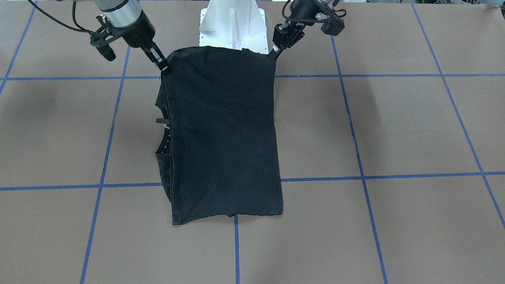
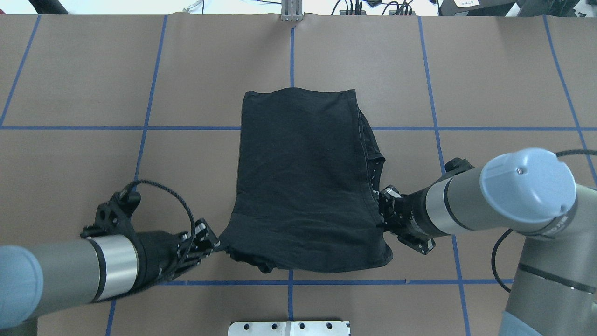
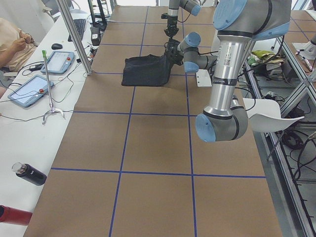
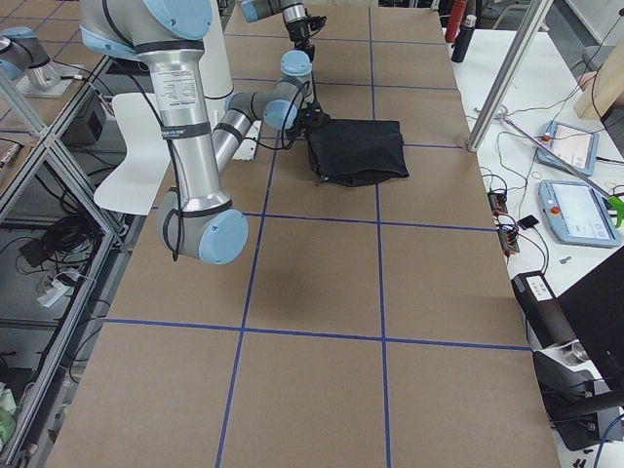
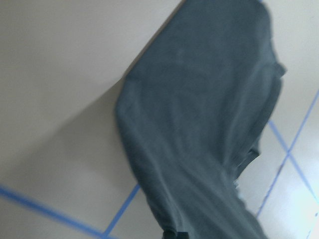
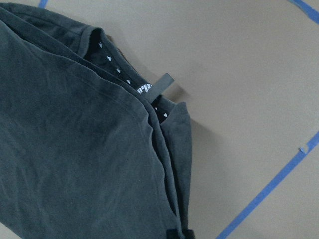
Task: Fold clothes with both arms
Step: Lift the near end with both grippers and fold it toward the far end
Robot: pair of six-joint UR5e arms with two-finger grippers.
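Closest to the white pedestal base (image 1: 232, 27), we are seeing both arms holding the same edge of the black T-shirt (image 2: 303, 186). On the base's left side, the left gripper (image 2: 212, 242) is pinching one corner of that edge, its fingers closed tight on the cloth. On the base's right side, the right gripper (image 2: 383, 219) is clamping the other corner in the same way. Between them the edge is hanging taut, raised off the table (image 2: 70, 70) (in the front-facing view it is covering part of the base).

Farther from the base, the shirt is sloping down and lying flat on the brown surface, folded over itself with no print showing. Along its side toward the right arm, we are noticing layered edges and the collar (image 6: 144, 89), with a small white logo peeking out. Farthest from the base, the shirt's straight edge is lying flat, with a blue tape line (image 2: 291, 56) running away from its middle.
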